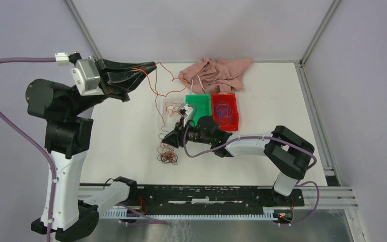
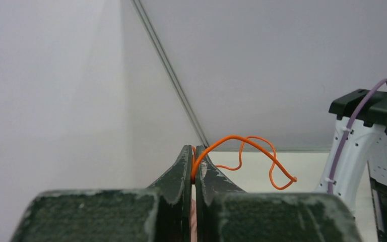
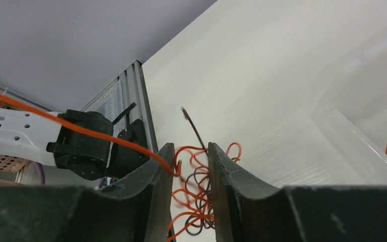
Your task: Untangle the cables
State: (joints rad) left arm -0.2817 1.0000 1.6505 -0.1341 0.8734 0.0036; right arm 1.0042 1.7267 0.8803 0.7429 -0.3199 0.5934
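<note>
Cables lay on a white table as thin, curly wires, orange-red mixed with dark brown-black. Their main tangle sat directly below and just ahead of the right gripper.

A crumpled pink cloth lay well beyond that gripper, at the far side of the table. A red bin and a green bin stood side by side behind the right gripper, near its wrist. The red one held loose blue-purple wires.

The left gripper hung high and well apart from the tangle. Its jaws were pressed together on one long orange strand. In the left wrist view the strand came out from between the tips and looped away to the right.

The right gripper had its jaws apart, with a clear gap between them. In that gap showed the tangle, orange loops over dark ones. The taut strand ran in from the left and met the inner face of the left-hand finger. A dark wire end stood up just past the tips.
</note>
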